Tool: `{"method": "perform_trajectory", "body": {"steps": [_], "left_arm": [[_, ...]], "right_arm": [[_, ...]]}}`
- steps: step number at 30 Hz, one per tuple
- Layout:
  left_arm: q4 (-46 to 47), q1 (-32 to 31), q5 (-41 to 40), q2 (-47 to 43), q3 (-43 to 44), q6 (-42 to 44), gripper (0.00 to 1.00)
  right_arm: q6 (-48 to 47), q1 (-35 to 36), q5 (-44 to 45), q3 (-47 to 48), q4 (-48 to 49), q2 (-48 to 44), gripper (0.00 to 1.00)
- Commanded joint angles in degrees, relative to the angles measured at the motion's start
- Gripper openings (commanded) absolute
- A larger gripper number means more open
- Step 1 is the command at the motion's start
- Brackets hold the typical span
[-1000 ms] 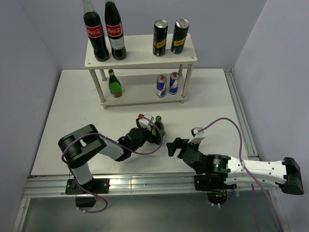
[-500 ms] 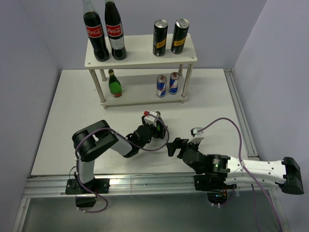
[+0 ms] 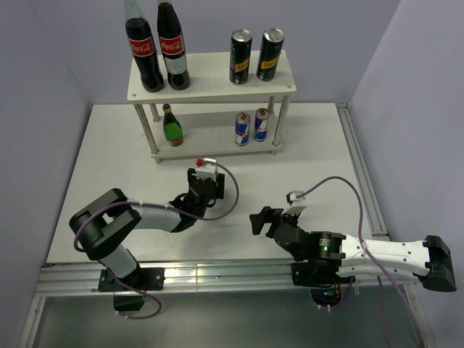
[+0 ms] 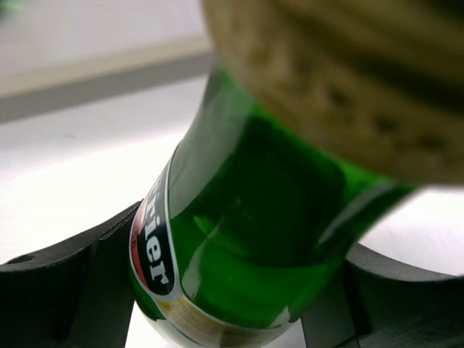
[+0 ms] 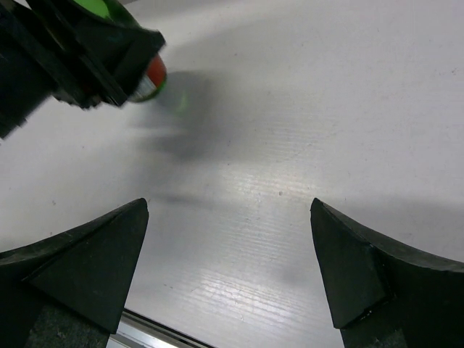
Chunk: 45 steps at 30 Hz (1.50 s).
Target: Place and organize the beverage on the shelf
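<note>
- Left gripper [image 3: 206,190] hugs a green bottle [image 4: 246,217] mid-table [image 3: 109,159], maybe lifted.
- Right gripper [image 3: 258,220] is spread wide, near the front edge.
- Shelf [image 3: 210,76] stands at the back edge.

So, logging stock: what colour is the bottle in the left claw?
Green glass; the bottle shows best in the left wrist view.
</note>
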Motion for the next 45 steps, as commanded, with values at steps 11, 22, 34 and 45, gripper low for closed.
{"method": "perform_trajectory", "body": {"steps": [11, 22, 34, 45], "left_arm": [[-1.20, 17.89, 4.36, -2.16, 13.51, 0.82, 0.00], [-1.38, 19.13, 4.19, 1.44, 19.50, 1.35, 0.00], [0.02, 20.36, -0.55, 12.96, 29.86, 1.61, 0.00], [-0.77, 23.43, -2.49, 17.18, 32.95, 1.18, 0.00]], "right_arm": [[-0.09, 0.52, 1.05, -0.27, 1.37, -1.23, 1.00], [-0.27, 0.52, 1.14, -0.09, 1.72, -0.70, 1.00], [-0.27, 0.52, 0.96, -0.09, 1.64, -0.61, 1.00], [-0.80, 0.52, 0.61, 0.08, 2.51, 0.27, 1.00]]}}
